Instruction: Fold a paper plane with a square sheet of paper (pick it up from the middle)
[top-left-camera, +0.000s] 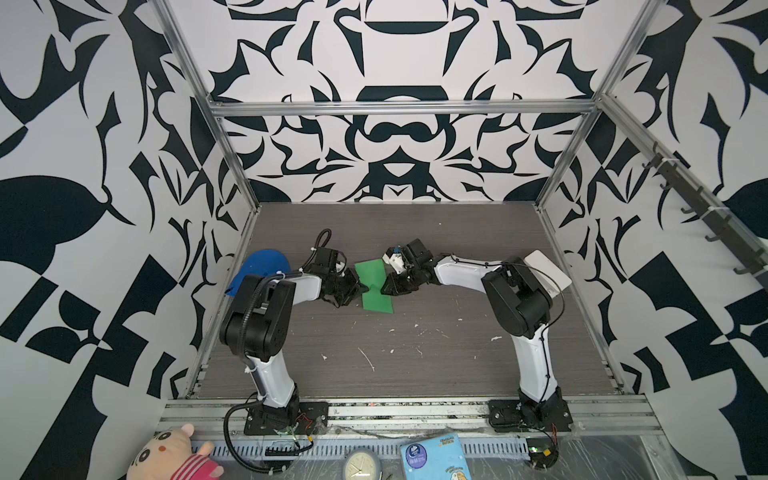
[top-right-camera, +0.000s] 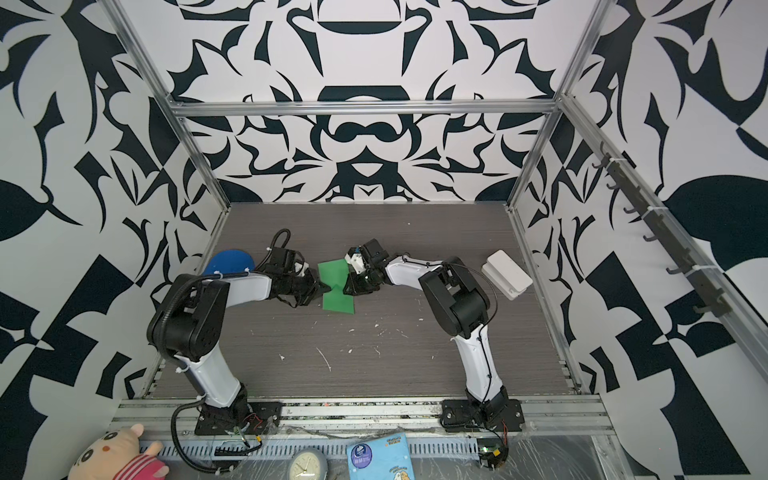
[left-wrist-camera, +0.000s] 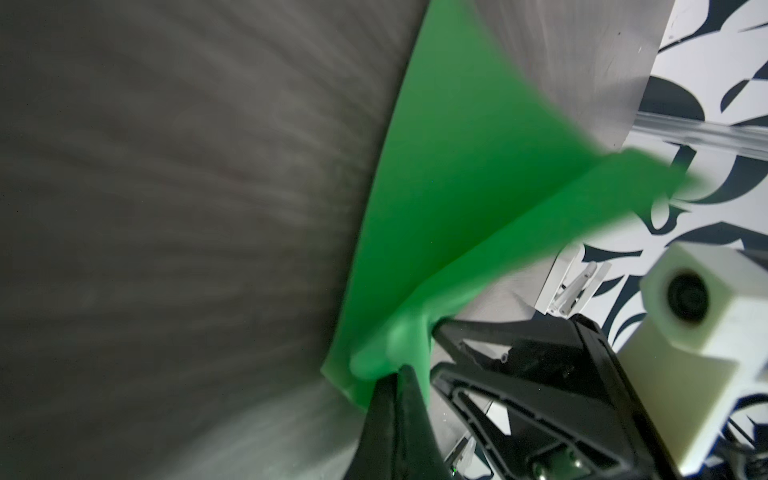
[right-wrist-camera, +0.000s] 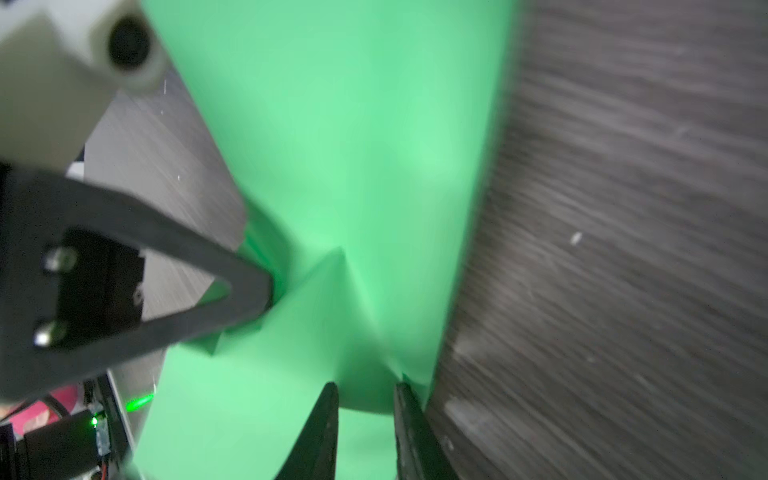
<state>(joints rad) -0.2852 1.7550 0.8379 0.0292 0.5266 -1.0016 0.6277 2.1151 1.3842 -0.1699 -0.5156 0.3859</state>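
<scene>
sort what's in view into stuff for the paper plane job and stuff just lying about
For the job: green paper, left gripper, right gripper.
Lying about: blue cap, white box, plush toy, clock, blue packet.

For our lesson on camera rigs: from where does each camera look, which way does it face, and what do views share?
Top views: high at the front, looking down and forward at the table, the green paper, the left arm and right arm whole.
Left wrist: on the left arm, looking along the left jaws, shut on the paper.
Right wrist: on the right arm, looking along the right jaws, opening, with the paper beyond them.
Shared: all show the paper; each wrist view shows the opposite arm's white camera.
</scene>
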